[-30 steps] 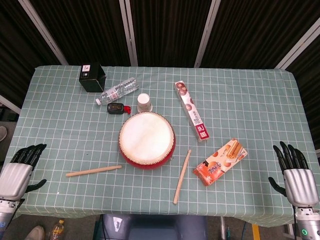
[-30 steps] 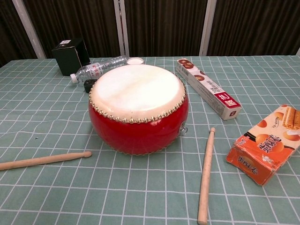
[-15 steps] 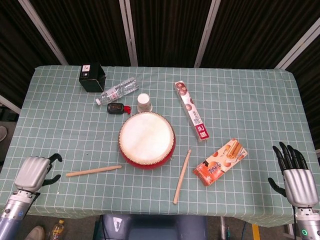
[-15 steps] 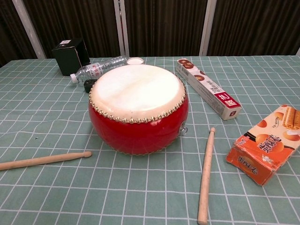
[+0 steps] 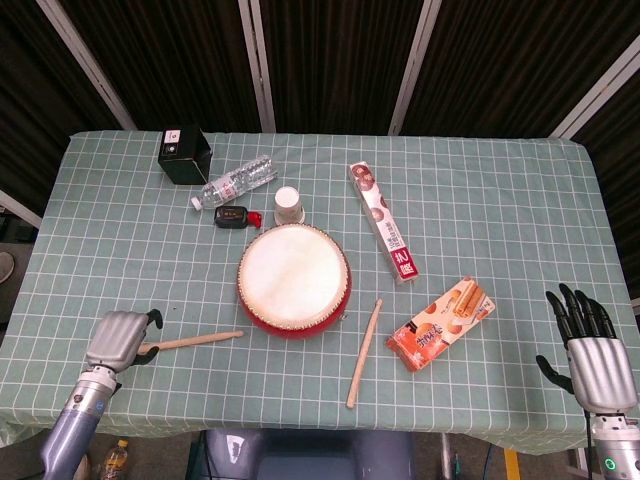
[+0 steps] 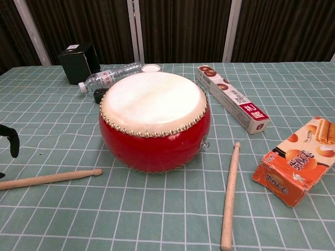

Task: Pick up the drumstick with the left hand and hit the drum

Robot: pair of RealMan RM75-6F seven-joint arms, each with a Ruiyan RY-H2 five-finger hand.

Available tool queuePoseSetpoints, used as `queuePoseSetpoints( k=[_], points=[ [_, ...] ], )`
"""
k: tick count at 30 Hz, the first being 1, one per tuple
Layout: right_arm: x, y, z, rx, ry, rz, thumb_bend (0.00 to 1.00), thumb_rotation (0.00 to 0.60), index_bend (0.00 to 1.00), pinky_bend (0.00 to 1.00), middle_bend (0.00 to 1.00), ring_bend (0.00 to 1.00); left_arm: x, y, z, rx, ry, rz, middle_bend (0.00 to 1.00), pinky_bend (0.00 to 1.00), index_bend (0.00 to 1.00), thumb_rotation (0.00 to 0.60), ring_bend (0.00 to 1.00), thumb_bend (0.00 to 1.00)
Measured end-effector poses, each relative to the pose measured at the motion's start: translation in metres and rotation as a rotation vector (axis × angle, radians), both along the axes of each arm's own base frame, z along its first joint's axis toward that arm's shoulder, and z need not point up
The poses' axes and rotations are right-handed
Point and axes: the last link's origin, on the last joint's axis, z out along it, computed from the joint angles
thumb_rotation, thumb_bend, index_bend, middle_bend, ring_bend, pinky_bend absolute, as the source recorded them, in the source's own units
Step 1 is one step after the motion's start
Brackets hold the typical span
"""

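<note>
L hand (image 5: 118,338) over drumstick (image 5: 195,341) end, grip unclear | R hand (image 5: 590,352) released | cup (image 5: 288,205) upside down

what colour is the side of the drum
Red, with a row of gold studs under the pale skin of the drum; clearest in the chest view.

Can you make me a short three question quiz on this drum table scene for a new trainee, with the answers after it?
1. True or false: the left hand is above the butt end of the left drumstick, which lies on the tablecloth.
2. Which thing stands just behind the drum in the head view? A) paper cup B) biscuit box C) black box
3. Fill in: the right hand holds ____ and its fingers are spread.

Key
1. True.
2. A.
3. Nothing.
</note>
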Motion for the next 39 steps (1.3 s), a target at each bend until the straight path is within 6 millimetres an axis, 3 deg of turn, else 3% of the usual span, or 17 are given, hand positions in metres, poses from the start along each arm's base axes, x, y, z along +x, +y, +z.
queuePoseSetpoints(
  k=[8, 14, 39],
  points=[
    [0.000, 0.000, 0.000, 0.005, -0.011, -0.004, 0.25, 0.600, 0.00, 0.12, 0.00, 0.00, 0.008, 0.008, -0.029, -0.042, -0.014, 0.082, 1.00, 0.98, 0.46, 0.600, 1.00, 0.24],
    [0.000, 0.000, 0.000, 0.004, -0.016, -0.003, 0.25, 0.600, 0.00, 0.12, 0.00, 0.00, 0.009, 0.011, -0.040, -0.049, -0.003, 0.101, 1.00, 0.98, 0.46, 0.600, 1.00, 0.26],
    [0.001, 0.000, 0.000, 0.011, -0.029, -0.008, 0.25, 0.600, 0.00, 0.12, 0.00, 0.00, -0.010, 0.015, -0.041, -0.051, 0.044, 0.157, 1.00, 0.98, 0.49, 0.600, 1.00, 0.29]
  ],
)
